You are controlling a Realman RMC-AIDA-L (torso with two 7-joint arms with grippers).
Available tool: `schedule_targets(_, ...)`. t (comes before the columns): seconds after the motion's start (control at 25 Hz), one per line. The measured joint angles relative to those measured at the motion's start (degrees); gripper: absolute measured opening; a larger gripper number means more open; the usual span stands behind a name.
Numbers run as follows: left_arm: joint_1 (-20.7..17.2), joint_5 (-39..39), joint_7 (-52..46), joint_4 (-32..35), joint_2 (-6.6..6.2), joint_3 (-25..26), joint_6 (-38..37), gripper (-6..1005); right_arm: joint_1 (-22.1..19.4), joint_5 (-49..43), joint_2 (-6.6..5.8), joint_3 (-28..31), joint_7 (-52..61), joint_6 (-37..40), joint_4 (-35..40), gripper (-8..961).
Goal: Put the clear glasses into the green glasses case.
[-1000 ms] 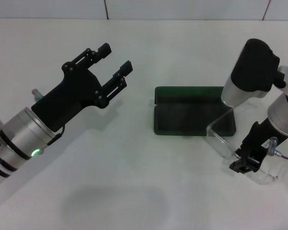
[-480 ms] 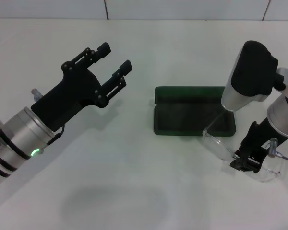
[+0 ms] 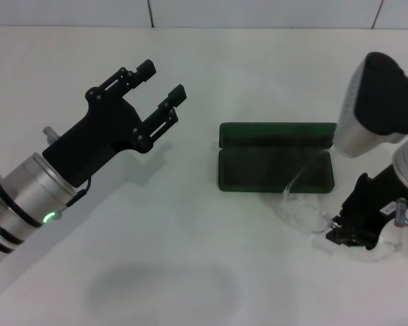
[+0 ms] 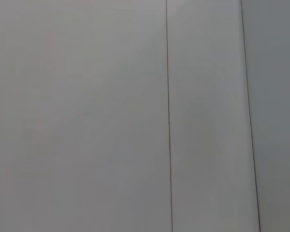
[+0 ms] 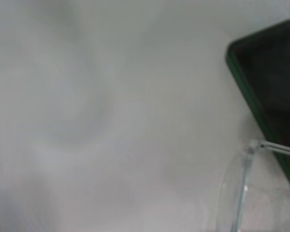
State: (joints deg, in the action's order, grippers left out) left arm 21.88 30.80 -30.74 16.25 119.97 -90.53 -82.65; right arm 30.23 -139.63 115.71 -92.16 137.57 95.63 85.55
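Note:
The green glasses case [image 3: 272,157] lies open in the middle of the table, dark lining up, lid flat behind it. The clear glasses [image 3: 302,216] hang low just in front of its right end, one clear arm reaching over the case's front edge. My right gripper [image 3: 347,234] is shut on the middle of the glasses. The right wrist view shows a corner of the case [image 5: 275,92] and the clear lens [image 5: 236,193] beside it. My left gripper [image 3: 160,88] is open in the air, well left of the case, holding nothing.
The white table top [image 3: 190,272] stretches around the case. A tiled wall edge [image 3: 149,13] runs along the back. The left wrist view shows only a plain white surface with thin seams [image 4: 168,121].
My right arm has shifted right and risen a little. The glasses have stretched left along the case's front edge. The left arm has stayed still.

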Motion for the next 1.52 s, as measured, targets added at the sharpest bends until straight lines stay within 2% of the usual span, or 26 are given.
schedule_targets(0.28,-1.4,0.0,0.3,-0.3,0.36,-0.6,-0.3,604,-3.0,5.4,0.10,6.9,-5.6,3.5,3.1,149)
schedule_targets(0.52,-1.6,-0.2,3.3,-0.8,0.71,-0.6,-3.2,603,-5.3,15.2,0.04,19.7,-15.6,9.9,3.5,148)
schedule_targets(0.68,-1.7,-0.9,5.2,-1.6,0.80,-0.7,-4.6,603,-6.4,18.5,0.02,24.8,-20.7,11.0,1.4,149)
schedule_targets(0.92,-0.9,-4.3,4.7,-3.4,0.79,-0.8,-4.6,603,-5.3,13.9,0.03,24.2,-16.8,10.3,0.3,148)
schedule_targets(1.0,-0.9,-4.3,4.7,-3.4,0.79,-0.8,-4.6,603,-4.8,12.2,0.05,23.6,-14.7,9.7,0.6,192)
schedule_targets(1.04,-0.9,-4.3,4.7,-3.4,0.79,-0.8,-4.6,603,-4.0,9.0,0.00,20.8,-10.7,7.5,1.3,215)
schedule_targets(1.24,-0.9,-4.3,4.7,-3.4,0.79,-0.8,-4.4,603,-2.9,5.3,0.06,14.8,-7.2,5.9,1.8,285)
schedule_targets(1.52,-0.8,-4.4,4.7,-3.3,0.79,-1.3,-4.3,603,-2.7,4.2,0.26,9.8,-5.2,3.7,1.7,347)
